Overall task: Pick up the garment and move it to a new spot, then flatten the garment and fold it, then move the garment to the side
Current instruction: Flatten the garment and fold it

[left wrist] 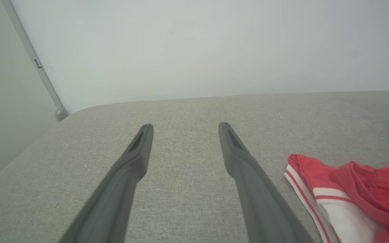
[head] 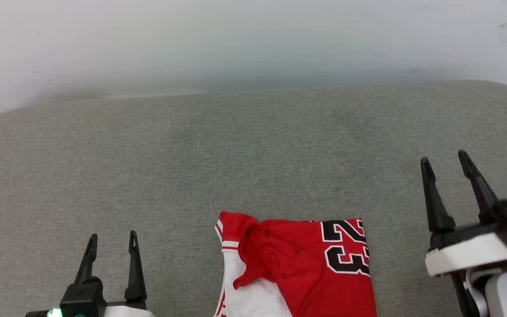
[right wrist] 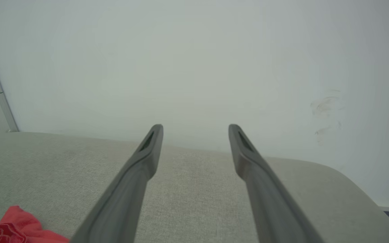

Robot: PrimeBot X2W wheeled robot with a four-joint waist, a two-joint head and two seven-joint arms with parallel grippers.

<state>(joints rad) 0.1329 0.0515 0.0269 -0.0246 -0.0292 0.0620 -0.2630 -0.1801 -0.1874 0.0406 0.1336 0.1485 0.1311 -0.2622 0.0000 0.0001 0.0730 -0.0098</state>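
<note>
Right at the near edge sits the garment [head: 297, 264], red with a white panel on its left half and the black numerals [head: 346, 246] showing on its right. It lies in a compact packet on the grey cushion [head: 236, 154], untouched by either tool. My read: the folding looks about done, and the carry to the side is the step in hand.

To do that well, come in low on both flanks of the garment and pinch through every layer, not just the top one. There's a loose red bunch [head: 258, 251] on the garment's left half that could flop open, so catch it in the grip. Lift both sides level and together so the packet keeps its shape.

Left of the garment and level with it, the left gripper [head: 113, 235] rests low, fingers pointing away from the robot, spread wide and empty. Its own camera shows it [left wrist: 185, 125] over bare cushion, the garment [left wrist: 349, 189] just beside it.

Right of the garment and further out, the right gripper [head: 444, 157] hangs higher, tilted slightly inward, jaws wide with nothing between them. Its wrist view shows it [right wrist: 194, 126] aimed past the garment [right wrist: 15, 226] towards the pale wall [head: 253, 39] beyond.
</note>
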